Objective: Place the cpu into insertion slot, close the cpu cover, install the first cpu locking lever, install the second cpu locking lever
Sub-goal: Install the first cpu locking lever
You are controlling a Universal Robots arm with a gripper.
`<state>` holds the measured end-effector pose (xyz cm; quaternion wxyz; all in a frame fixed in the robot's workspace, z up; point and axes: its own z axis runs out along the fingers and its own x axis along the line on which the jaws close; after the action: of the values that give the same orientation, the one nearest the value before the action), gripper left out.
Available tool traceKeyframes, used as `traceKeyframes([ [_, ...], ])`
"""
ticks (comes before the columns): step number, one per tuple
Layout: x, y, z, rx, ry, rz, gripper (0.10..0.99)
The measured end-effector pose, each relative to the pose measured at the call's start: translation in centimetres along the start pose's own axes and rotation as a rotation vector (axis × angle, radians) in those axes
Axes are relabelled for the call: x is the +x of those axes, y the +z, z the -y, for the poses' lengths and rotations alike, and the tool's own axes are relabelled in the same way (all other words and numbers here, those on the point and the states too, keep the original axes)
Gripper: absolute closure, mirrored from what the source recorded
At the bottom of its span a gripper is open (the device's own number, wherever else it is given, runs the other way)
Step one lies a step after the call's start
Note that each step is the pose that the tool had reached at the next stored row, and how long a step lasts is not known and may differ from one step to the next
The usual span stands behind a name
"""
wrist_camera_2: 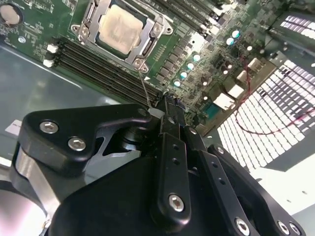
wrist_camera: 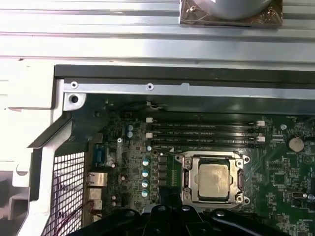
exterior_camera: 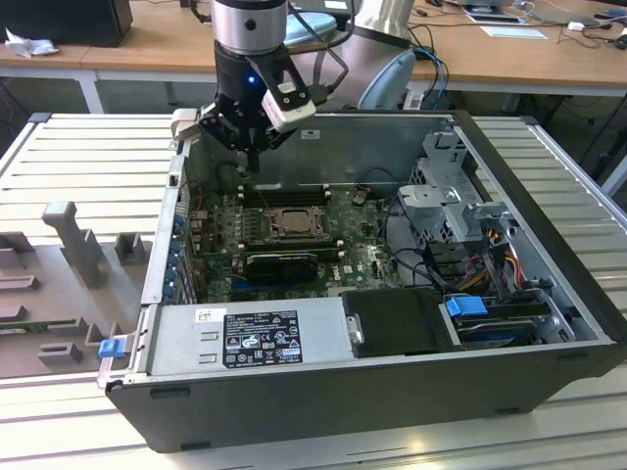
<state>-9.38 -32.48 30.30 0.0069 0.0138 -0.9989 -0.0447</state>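
On the exterior view's left, grey moulded fixtures (exterior_camera: pixel 73 245) lie on the ribbed tabletop (exterior_camera: pixel 93 157), well to the side of the pincer (exterior_camera: pixel 251 155) and outside the open computer case (exterior_camera: pixel 323 392). The pincer hangs over the case's far edge, pointing down at the motherboard (exterior_camera: pixel 362 250), its fingers (wrist_camera_2: pixel 170 123) drawn together to a narrow tip; nothing can be made out between them beyond a thin silvery wire-like lever (wrist_camera_2: pixel 144 87) that rises from the socket corner toward the tip in the second wrist view, and whether it is gripped or only touched cannot be told.

Just below the pincer and a little toward the camera, past the black memory slots (exterior_camera: pixel 284 193), lies the insertion slot (exterior_camera: pixel 292 223). The cpu (wrist_camera: pixel 213 179) sits flat inside it, its dull silver top showing through the window of the cpu cover (wrist_camera: pixel 187 176), which lies down over the chip. In both wrist views the chip (wrist_camera_2: pixel 119 29) is framed squarely by the metal plate.

Nearer the camera from the pincer, a power supply (exterior_camera: pixel 245 338) spans the case front. Farther toward the exterior view's right stand a metal drive cage (exterior_camera: pixel 456 196) and a bundle of coloured cables (exterior_camera: pixel 495 255).
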Motion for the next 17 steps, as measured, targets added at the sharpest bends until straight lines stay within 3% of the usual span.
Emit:
traceKeyframes([
  [4, 0.17, 1.00, -0.11, 0.000, -0.007, -0.0006, 0.980],
  [9, 1.33, 2.09, -0.05, 0.000, -0.008, -0.0007, 0.980],
  [17, 1.42, 4.05, -0.70, -0.002, -0.011, -0.0011, 0.980],
])
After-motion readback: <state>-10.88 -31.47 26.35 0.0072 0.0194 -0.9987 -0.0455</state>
